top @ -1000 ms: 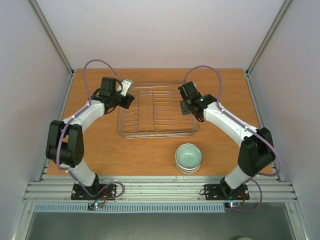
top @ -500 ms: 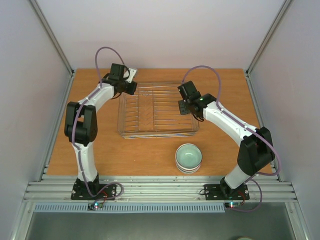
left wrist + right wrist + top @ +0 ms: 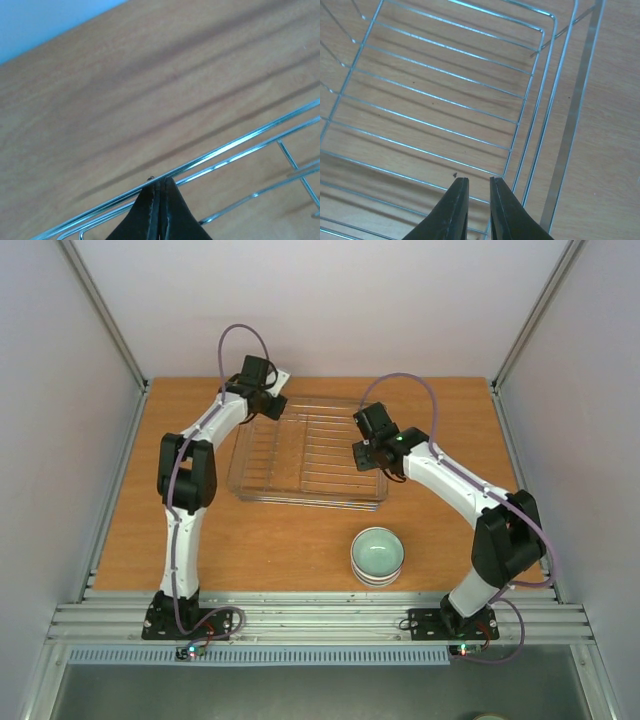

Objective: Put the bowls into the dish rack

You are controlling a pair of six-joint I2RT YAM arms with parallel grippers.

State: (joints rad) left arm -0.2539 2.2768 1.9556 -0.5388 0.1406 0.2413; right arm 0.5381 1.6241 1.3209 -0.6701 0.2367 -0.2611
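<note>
The dish rack (image 3: 305,500), a silver wire basket, lies skewed at the middle back of the wooden table and holds nothing. The bowls (image 3: 377,553) sit nested in one stack in front of it, near the table's front edge, with the pale blue-green one on top. My left gripper (image 3: 272,406) is at the rack's back left corner. The left wrist view shows this gripper (image 3: 161,181) shut on the rack's rim wire (image 3: 240,142). My right gripper (image 3: 368,454) hovers over the rack's right end. In the right wrist view this gripper (image 3: 479,181) is slightly parted just inside the rim (image 3: 572,110).
Grey walls and slanted metal frame posts (image 3: 110,325) enclose the table on three sides. A metal rail (image 3: 320,618) with both arm bases runs along the near edge. Cables loop above both wrists.
My left arm stretched toward the back and its gripper moved right along the rack's back left corner. The rack's left end swung back and it now lies skewed. My right gripper barely shifted.
</note>
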